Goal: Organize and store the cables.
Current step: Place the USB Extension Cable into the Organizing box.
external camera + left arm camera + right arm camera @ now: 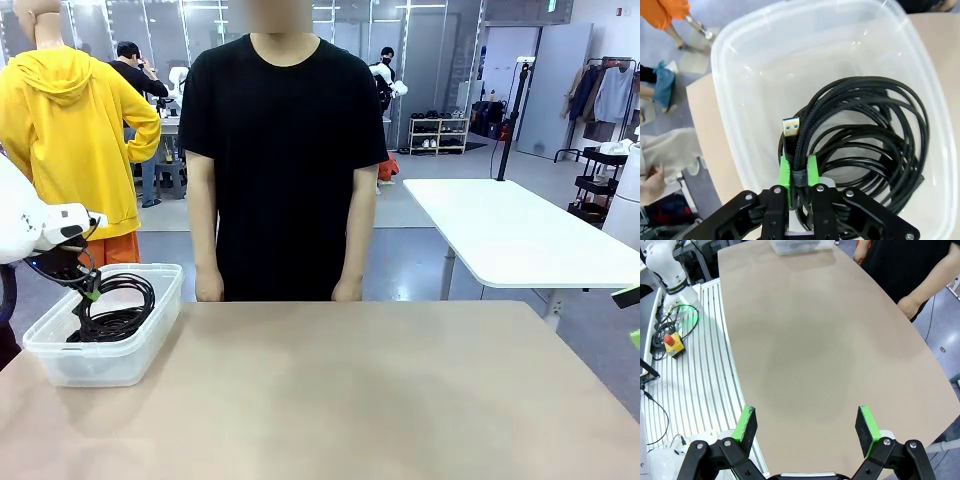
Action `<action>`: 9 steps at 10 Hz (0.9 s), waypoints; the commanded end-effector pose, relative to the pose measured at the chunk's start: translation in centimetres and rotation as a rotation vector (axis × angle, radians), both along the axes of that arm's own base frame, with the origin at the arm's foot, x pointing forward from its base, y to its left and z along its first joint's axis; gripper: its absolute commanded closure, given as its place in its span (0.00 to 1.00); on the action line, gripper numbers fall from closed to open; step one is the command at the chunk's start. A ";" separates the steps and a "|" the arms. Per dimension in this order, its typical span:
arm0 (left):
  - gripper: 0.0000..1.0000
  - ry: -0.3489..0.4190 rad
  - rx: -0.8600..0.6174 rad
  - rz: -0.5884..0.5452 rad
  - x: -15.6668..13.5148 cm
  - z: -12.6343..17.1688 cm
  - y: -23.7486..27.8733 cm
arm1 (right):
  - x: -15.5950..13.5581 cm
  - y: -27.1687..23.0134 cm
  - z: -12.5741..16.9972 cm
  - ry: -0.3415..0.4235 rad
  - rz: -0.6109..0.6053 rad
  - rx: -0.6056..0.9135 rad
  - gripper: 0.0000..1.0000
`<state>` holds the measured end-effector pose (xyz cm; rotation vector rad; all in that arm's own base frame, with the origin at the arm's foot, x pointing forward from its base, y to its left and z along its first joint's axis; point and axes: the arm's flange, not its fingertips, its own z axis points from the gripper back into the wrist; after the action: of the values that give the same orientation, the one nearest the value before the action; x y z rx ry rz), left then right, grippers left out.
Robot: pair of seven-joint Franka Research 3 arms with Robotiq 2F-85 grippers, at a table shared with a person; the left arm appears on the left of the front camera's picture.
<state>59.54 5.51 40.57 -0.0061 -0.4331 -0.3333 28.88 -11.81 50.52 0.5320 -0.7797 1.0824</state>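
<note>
Tan table (380, 400); clear bin (150, 335) holding cables (115, 305); white table (520, 235) behind.

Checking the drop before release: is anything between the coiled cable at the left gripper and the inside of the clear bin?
Nothing visible. The left gripper has the cable coil between its green pads, already hanging down into the clear bin.

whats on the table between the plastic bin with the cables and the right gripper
Nothing: in the right wrist view, bare tan table stretches from the right gripper, jaws wide open, to the clear bin at the far end. The front view agrees.
</note>
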 end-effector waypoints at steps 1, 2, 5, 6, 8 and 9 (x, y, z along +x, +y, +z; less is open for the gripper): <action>0.55 0.020 0.019 0.004 0.5 0.9 -0.5 | 0.0 0.2 -0.1 0.011 -0.012 -0.012 0.00; 0.41 0.018 0.020 0.005 0.2 1.3 -0.6 | 0.0 0.2 -0.1 0.011 -0.012 -0.012 0.00; 0.00 0.005 0.000 0.010 -0.7 2.2 -1.1 | 0.0 0.2 -0.1 0.011 -0.012 -0.012 0.00; 0.00 -0.001 -0.001 0.010 -1.2 2.7 -1.2 | 0.0 0.2 -0.1 0.011 -0.012 -0.012 0.00; 0.00 -0.016 -0.010 0.019 -2.3 3.6 -1.9 | 0.0 0.2 -0.1 0.011 -0.012 -0.012 0.00; 0.00 -0.021 -0.012 0.011 -3.4 4.1 -2.7 | 0.0 0.2 -0.1 0.011 -0.012 -0.012 0.00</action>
<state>57.73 3.45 44.32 0.0017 -0.4656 -0.3355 28.88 -11.80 50.52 0.5320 -0.7796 1.0824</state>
